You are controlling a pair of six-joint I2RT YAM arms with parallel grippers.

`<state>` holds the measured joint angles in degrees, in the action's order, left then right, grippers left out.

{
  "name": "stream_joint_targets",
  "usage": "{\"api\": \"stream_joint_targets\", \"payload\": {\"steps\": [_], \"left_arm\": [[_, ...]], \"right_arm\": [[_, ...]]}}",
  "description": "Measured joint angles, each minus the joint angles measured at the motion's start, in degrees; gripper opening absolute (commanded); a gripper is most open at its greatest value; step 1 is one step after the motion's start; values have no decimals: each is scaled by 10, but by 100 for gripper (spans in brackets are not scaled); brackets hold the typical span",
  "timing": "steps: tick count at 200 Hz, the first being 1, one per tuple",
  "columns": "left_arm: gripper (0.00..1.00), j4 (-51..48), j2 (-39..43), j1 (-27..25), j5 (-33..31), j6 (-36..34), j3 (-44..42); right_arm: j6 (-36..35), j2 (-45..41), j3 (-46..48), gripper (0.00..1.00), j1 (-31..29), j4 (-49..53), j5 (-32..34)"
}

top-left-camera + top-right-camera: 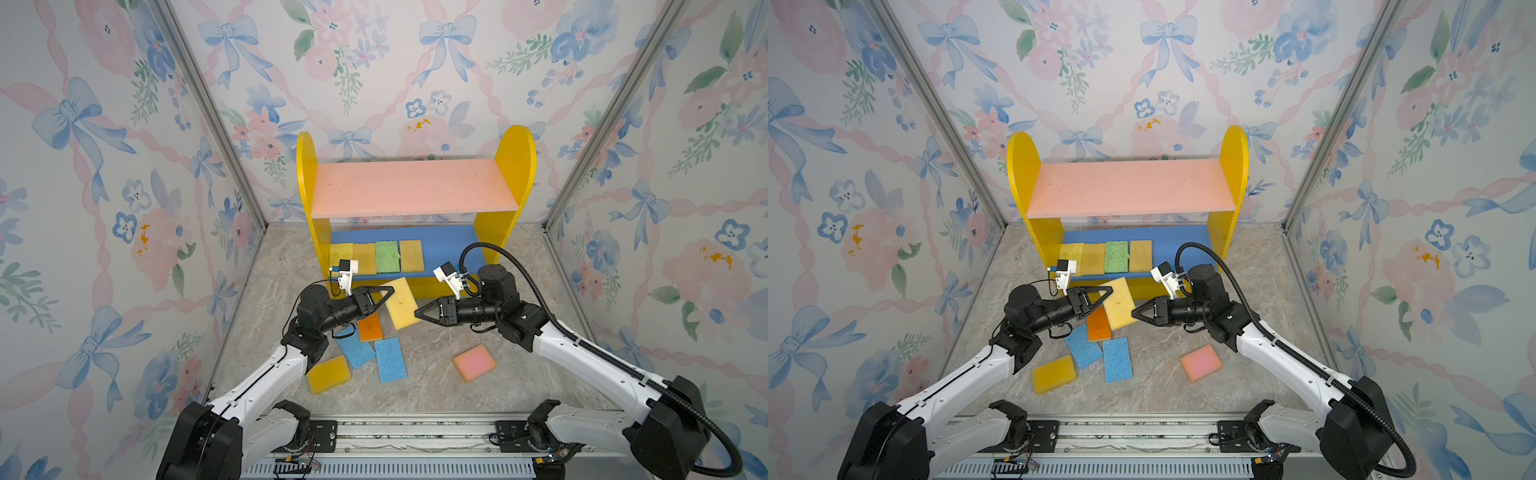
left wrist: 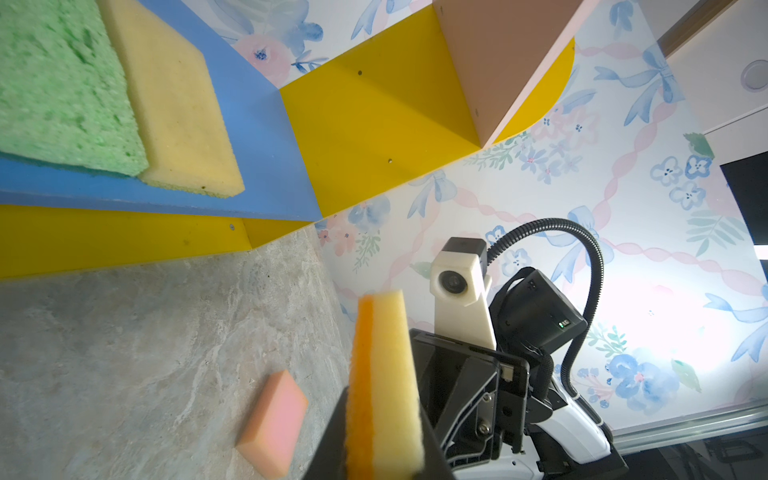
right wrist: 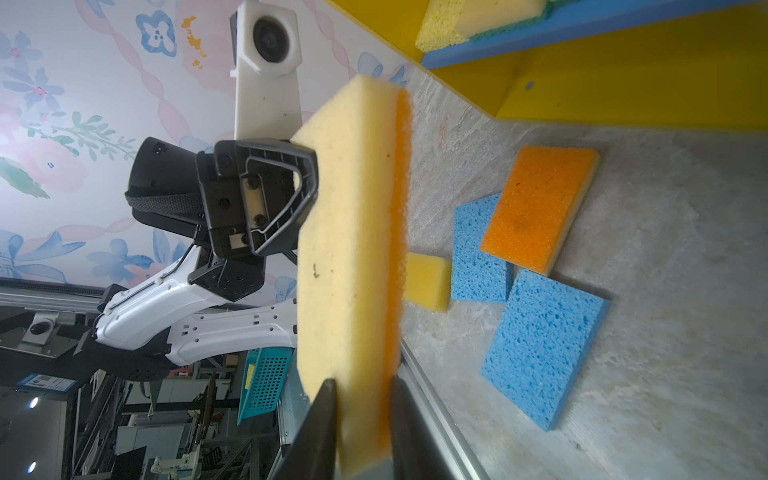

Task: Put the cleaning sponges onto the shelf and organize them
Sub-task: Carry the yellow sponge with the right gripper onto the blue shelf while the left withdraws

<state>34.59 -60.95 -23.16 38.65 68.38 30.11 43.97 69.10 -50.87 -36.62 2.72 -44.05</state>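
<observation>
**Shelf and sponges, seen from above.** The two-tier shelf (image 1: pixel 513 166) is built of flat painted boards: round-topped yellow side panels, a smooth pink upper board (image 1: pixel 411 187) and a blue lower board (image 1: pixel 444 249).

The lower board carries four flat rectangular pads in a row with their long sides touching. Starting at the side panel nearer the left arm, they are:
- a coarse-pored yellow sponge (image 1: pixel 340 254);
- a tan sponge (image 1: pixel 365 257);
- a green sponge (image 1: pixel 387 256) with open, irregular pores;
- a fine-celled tan-yellow sponge (image 1: pixel 411 254).

Just in front of the shelf, the two-layer sponge (image 1: pixel 402 305) hangs clear of the marbled grey worktop (image 1: pixel 436 386). It is thick pale-yellow foam backed by a thin orange layer, and it is gripped at both ends. The jaws of the left gripper (image 1: pixel 386 296) are clenched on one end. The jaws of the right gripper (image 1: pixel 419 312) press both faces of the opposite end and dent the foam.

Farther from the shelf, five loose pads lie flat on the worktop:
- an orange sponge (image 1: pixel 370 327) with a pale underlayer;
- touching it, two blue sponges (image 1: pixel 355 351) with large open pores;
- a thick, round-edged deep-yellow sponge (image 1: pixel 329 374);
- set apart toward the right arm, a pink sponge (image 1: pixel 474 363) with a tan edge.
</observation>
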Motion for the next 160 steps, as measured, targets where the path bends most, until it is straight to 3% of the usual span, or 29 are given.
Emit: {"api": "stream_joint_targets", "payload": {"steps": [24, 33, 76, 115, 137, 160], "left_arm": [[84, 1, 0, 4, 0, 1, -2], [97, 1, 0, 7, 0, 2, -3], [98, 0, 26, 43, 2, 4, -17], [98, -37, 74, 123, 9, -20, -25], [98, -130, 107, 177, 0, -77, -15], [98, -279, 137, 224, -64, -178, 37]], "right_arm": [[-2, -1, 0, 22, 0, 2, 10], [-5, -3, -2, 22, 0, 7, 17], [-20, -29, -26, 22, 15, 56, 57], [-46, -44, -71, 22, 60, 139, 132], [-72, -42, -112, 22, 75, 199, 200], [-95, -29, -149, 22, 82, 237, 267]]}}
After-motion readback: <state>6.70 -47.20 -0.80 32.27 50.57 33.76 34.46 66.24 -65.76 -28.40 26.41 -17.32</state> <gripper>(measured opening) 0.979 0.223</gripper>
